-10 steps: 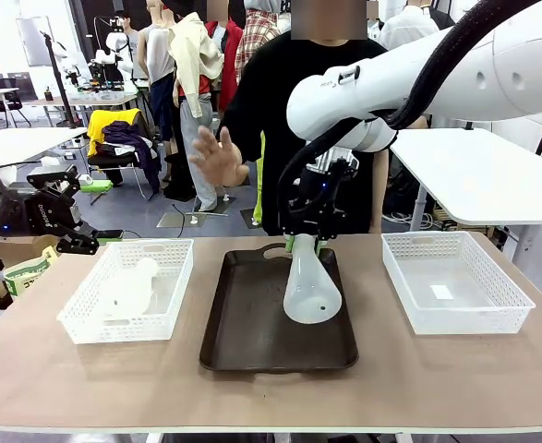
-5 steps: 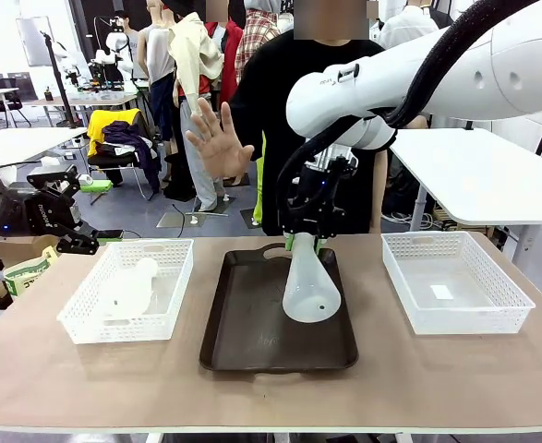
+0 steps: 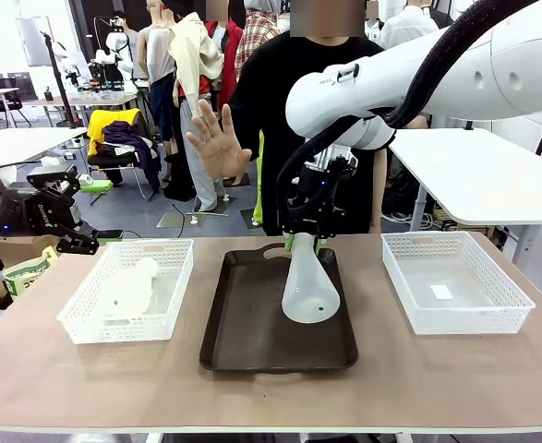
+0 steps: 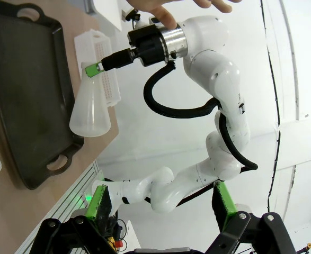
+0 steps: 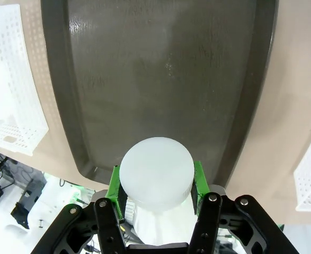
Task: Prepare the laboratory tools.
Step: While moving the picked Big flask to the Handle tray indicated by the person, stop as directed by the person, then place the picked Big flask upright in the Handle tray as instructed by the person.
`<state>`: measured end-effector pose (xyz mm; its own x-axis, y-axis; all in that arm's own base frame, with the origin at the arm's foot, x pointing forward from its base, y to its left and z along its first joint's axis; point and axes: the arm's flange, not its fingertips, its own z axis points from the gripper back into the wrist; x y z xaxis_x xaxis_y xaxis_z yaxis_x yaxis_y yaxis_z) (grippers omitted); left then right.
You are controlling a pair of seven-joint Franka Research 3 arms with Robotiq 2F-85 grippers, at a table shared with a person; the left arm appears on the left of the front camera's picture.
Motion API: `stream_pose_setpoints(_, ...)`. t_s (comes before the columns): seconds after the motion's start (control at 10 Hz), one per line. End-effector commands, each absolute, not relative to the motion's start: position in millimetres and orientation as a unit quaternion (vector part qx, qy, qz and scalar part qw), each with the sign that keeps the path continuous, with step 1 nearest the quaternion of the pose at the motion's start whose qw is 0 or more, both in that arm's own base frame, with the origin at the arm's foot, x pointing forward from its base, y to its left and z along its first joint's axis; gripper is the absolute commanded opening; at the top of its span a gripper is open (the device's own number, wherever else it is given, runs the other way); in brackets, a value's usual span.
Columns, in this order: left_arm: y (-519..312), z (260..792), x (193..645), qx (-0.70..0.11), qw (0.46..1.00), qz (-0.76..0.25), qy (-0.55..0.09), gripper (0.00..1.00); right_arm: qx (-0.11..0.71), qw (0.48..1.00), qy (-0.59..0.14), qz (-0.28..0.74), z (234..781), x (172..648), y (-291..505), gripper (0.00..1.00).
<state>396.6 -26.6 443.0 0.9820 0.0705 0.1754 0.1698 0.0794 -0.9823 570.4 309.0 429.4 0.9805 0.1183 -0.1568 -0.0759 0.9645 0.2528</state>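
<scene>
Over the last second almost nothing on your side has moved. The dark tray lies mid-table. Above it the right hand keeps its fingers clamped on the neck of the flask. The flask hangs tilted, its wide base swung toward you and, as far as I can judge, clear of the tray floor. That base has drifted only a touch left and up. From the right wrist you see it framed by the green pads, with the tray beneath. So the carry looks paused, not on its way to a set-down.

To the sides, the left basket still holds the second flask lying down, and the right basket is untouched. The left hand waits off the table's left end, jaws spread wide with nothing between them.

The real change is at the far side. The person's palm has risen and now faces you flat, fingers spread, just left of the right arm. I read that as a request to hold.

For the task, one flask is in the air over the tray and the other is in its basket, so neither stands on the tray yet. Keep the grip steady and wait for the palm to drop before lowering. The tilted flask would need righting first so that it lands on its base.
</scene>
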Motion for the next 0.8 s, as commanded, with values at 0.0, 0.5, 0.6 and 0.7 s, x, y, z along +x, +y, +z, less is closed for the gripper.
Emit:
stream_pose_setpoints(0.0,-25.6,443.3,395.9,-0.678,0.728,-0.037,-0.095,1.0,0.124,0.987,0.084,0.048,426.7,569.9,308.2,0.0)
stream_pose_setpoints(0.5,-25.6,443.3,395.9,-0.678,0.728,-0.037,-0.095,1.0,0.124,0.987,0.084,0.048,426.7,569.9,308.2,0.0)
stream_pose_setpoints(0.6,-25.6,443.3,395.9,-0.678,0.728,-0.037,-0.095,1.0,0.124,0.987,0.084,0.048,426.7,569.9,308.2,0.0)
stream_pose_setpoints(0.7,-25.6,443.3,395.9,-0.678,0.728,-0.037,-0.095,1.0,0.124,0.987,0.084,0.048,426.7,569.9,308.2,0.0)
